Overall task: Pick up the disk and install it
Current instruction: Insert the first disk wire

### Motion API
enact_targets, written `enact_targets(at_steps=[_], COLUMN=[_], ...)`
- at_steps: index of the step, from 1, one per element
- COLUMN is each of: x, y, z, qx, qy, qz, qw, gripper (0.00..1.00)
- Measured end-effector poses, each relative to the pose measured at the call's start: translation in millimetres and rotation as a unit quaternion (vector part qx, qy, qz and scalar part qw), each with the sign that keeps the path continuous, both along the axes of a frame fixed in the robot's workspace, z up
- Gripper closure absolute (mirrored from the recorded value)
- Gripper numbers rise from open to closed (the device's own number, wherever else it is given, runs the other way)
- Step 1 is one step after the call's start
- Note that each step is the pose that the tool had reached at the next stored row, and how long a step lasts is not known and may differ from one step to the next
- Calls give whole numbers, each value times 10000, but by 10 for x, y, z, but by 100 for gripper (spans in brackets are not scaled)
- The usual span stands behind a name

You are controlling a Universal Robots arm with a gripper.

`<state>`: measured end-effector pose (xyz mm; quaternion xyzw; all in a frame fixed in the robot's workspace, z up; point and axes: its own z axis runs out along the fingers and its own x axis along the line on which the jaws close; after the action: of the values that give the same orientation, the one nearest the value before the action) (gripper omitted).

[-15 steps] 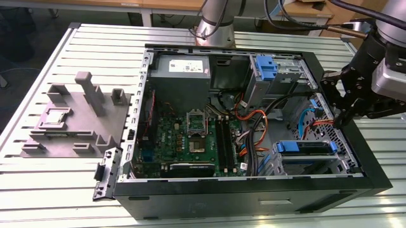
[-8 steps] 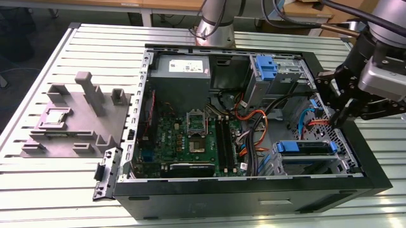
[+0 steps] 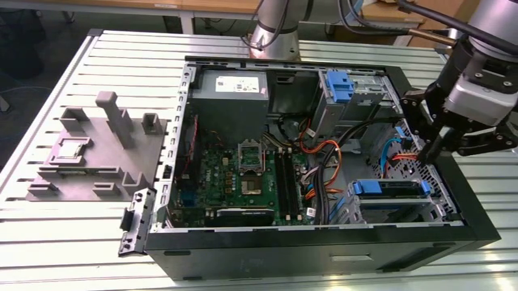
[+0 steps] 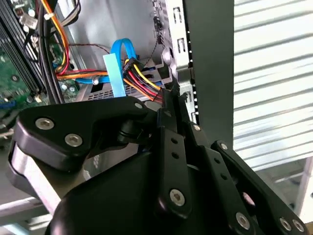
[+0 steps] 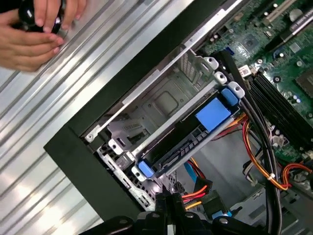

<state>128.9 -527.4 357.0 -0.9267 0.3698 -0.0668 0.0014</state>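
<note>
In the exterior view my gripper (image 3: 427, 151) hangs over the open computer case (image 3: 477, 224), at the exterior view's right, just above the drive bay where the disk (image 3: 389, 188) sits on its blue rails, seemingly already seated. My jaws look drawn together and most likely hold something thin.

In the second wrist view my fingers (image 4: 168, 105) are nearly closed near the power cable bundle (image 4: 139, 78).

In the first wrist view the disk (image 5: 188, 139) lies in the bay cage; a person's hands (image 5: 34, 29) hold a black object, close together.
</note>
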Motion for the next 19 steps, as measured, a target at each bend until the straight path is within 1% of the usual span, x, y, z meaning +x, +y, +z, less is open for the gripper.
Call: enact_targets(at_steps=[3, 5, 8, 10, 13, 15, 17, 19], x=[0, 0, 0, 0, 0, 0, 0, 0], y=[0, 0, 0, 0, 0, 0, 0, 0], z=[-4, -7, -10, -12, -16, -19, -23, -27], qx=[0, 0, 0, 0, 0, 0, 0, 0], qy=[0, 0, 0, 0, 0, 0, 0, 0], qz=[-270, -455, -724, -903, -1179, -1358, -1536, -1722], qw=[9996, 9990, 9974, 9959, 9930, 9907, 9881, 9851], gripper=[84, 84, 84, 84, 84, 84, 84, 84])
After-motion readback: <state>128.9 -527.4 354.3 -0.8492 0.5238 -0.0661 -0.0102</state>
